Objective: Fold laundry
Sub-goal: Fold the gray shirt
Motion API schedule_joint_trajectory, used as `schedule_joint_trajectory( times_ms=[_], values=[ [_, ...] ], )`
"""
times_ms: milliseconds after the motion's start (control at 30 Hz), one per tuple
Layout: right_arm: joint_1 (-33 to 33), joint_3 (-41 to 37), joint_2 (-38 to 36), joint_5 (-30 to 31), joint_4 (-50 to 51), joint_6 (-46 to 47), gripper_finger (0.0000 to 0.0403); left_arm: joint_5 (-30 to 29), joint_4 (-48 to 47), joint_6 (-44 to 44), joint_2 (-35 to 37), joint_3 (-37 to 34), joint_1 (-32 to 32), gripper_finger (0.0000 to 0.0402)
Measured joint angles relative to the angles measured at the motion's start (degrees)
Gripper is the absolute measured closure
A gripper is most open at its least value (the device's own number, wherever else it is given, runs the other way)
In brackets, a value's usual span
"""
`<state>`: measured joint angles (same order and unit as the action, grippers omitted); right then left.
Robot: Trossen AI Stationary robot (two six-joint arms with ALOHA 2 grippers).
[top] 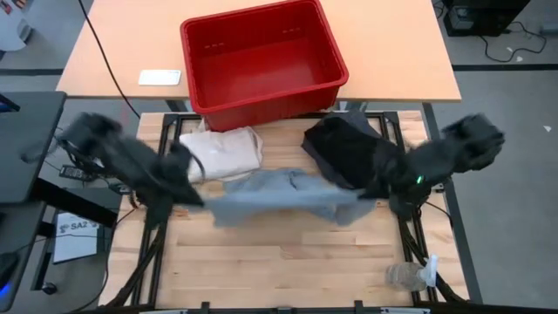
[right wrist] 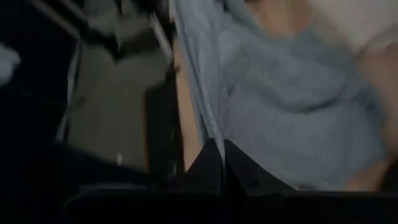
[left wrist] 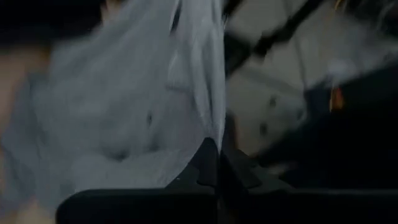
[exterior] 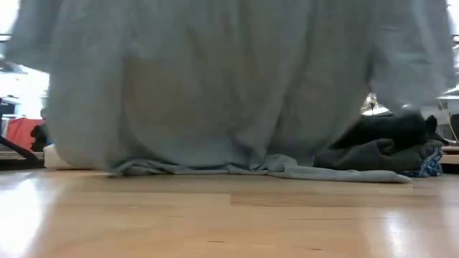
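Both end effectors, left (top: 199,194) and right (top: 366,194), clamped on a light grey cotton T-shirt (top: 279,196), stretch it above the wooden table (top: 288,257).

We see the light grey T-shirt (top: 279,196) stretched in the air, its hem trailing beside the heaped black garment (top: 344,148).

Light grey T-shirt (top: 279,196): plain pale blue-grey, no pattern. Garment pile (top: 344,150): black and dark grey; blue-and-white plaid edge (exterior: 429,166) visible in low view. Tote bag (top: 227,150): cream. Bin (top: 261,61): red. Table (top: 288,262): light wood, plank pattern. Arms: dark.
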<state>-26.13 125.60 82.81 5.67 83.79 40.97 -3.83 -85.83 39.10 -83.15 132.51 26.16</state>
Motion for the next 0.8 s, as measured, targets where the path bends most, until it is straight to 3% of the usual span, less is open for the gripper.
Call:
schedule_joint_trajectory(
  times_ms=[100,233,433,600,800],
  values=[
    [-4.6,-3.8,2.3,-0.3,1.0,4.4,0.0401,0.3,-4.2,4.9,-2.4,-4.4,4.7,0.0398],
    [-10.1,-11.7,4.4,0.9,-1.3,9.8,0.0401,0.6,-1.2,11.5,-4.6,-14.7,10.2,0.0397],
    [-15.2,-27.6,6.4,-4.4,-19.3,16.5,0.0401,3.5,11.6,22.7,-5.2,-32.3,16.6,0.0397],
    [-15.9,-39.9,6.2,-11.6,-36.8,19.3,0.0401,7.4,21.8,29.2,-5.2,-42.8,18.2,0.0397],
    [-12.6,-44.5,6.1,-14.1,-33.1,17.7,0.0401,8.2,23.1,32.3,-5.2,-47.5,16.1,0.0397]
  ],
)
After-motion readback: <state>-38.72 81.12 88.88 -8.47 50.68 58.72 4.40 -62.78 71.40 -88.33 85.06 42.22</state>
